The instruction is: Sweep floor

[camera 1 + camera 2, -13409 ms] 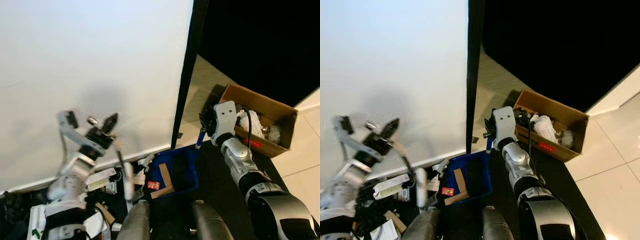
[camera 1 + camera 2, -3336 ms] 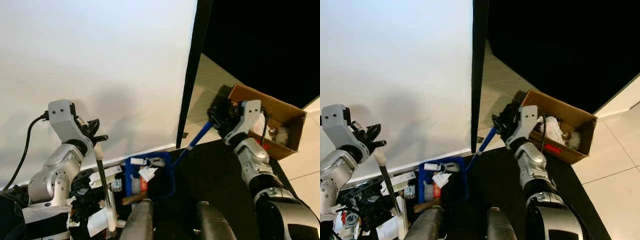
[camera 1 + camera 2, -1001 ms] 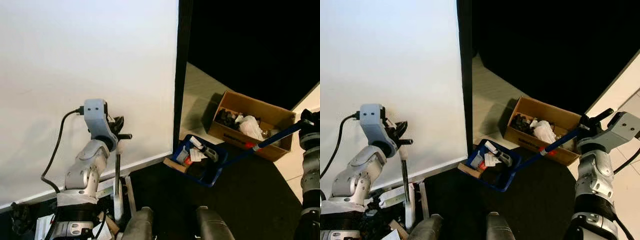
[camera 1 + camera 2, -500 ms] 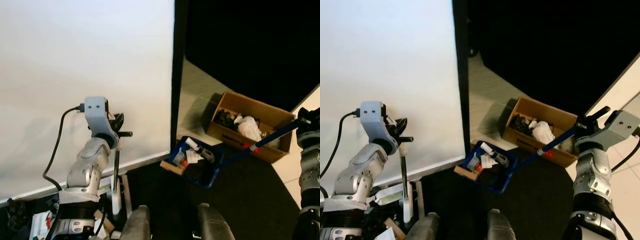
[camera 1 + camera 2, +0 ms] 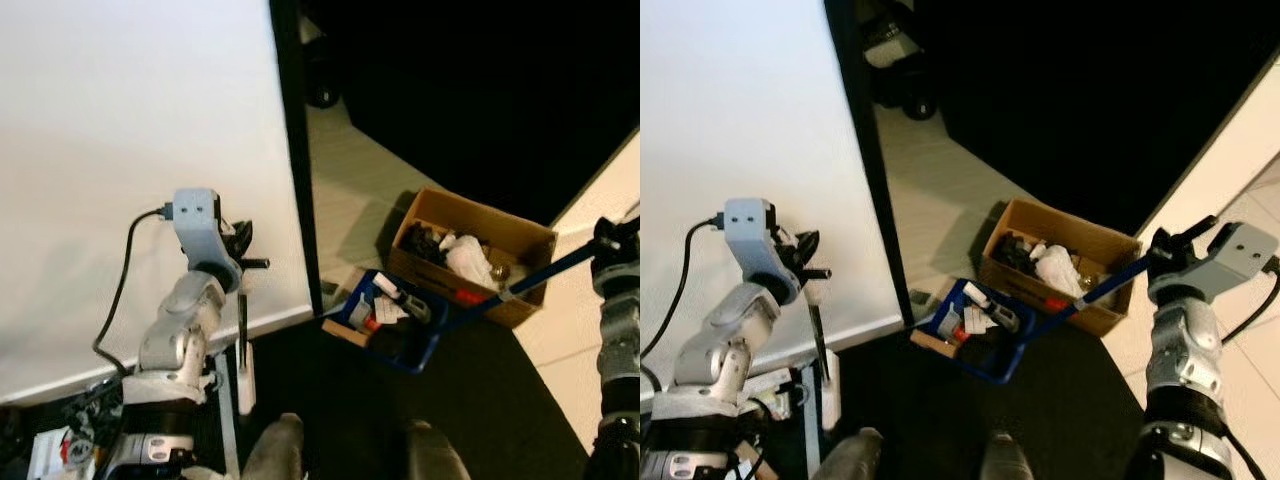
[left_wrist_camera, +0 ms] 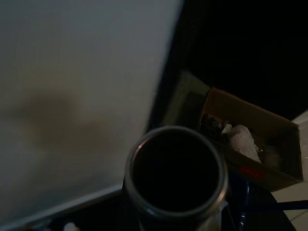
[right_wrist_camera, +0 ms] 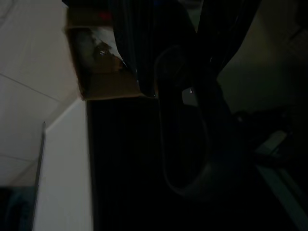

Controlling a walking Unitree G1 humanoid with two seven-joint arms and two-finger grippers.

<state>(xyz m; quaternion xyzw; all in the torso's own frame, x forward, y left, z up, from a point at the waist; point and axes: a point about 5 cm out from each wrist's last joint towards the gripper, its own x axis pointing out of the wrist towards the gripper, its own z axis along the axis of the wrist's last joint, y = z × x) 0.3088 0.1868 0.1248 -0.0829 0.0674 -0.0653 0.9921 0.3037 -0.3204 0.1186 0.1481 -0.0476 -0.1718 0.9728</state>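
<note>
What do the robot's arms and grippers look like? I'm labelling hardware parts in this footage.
Both arms are silver, jointed segments. The left arm ends in a boxy light-grey wrist block with a black cable looping off it; its left gripper has black fingers. The right arm carries a similar grey block, a black cable, and the black-fingered right gripper.

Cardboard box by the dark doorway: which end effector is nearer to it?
Right. The right end effector holds the dustpan handle just beside the cardboard box; the left end effector grips the broom over by the white wall.

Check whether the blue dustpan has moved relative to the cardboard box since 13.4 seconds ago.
Yes. The blue dustpan, loaded and held by the right gripper, now sits right beside the cardboard box, having left the white wall.
</note>
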